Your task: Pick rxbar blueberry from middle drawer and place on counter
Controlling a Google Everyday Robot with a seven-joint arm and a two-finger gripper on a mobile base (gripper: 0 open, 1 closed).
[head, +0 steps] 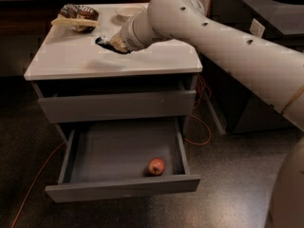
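My gripper [110, 42] hangs low over the middle of the pale counter [156, 58], at the end of the white arm that reaches in from the right. It is shut on the rxbar blueberry [102, 41], a small dark bar that sticks out to the left of the fingers, about a hand's width above the counter top. Below, the middle drawer [123, 188] stands pulled out, its dark grey inside showing. Only a small red apple [156, 166] lies in it, near the front right corner.
A brown-and-white snack bag [76, 19] and a small pale bowl [127, 11] sit at the back of the counter. A black cabinet with a round hole [266, 13] stands to the right. Orange cable [203, 127] trails on the floor beside the drawers.
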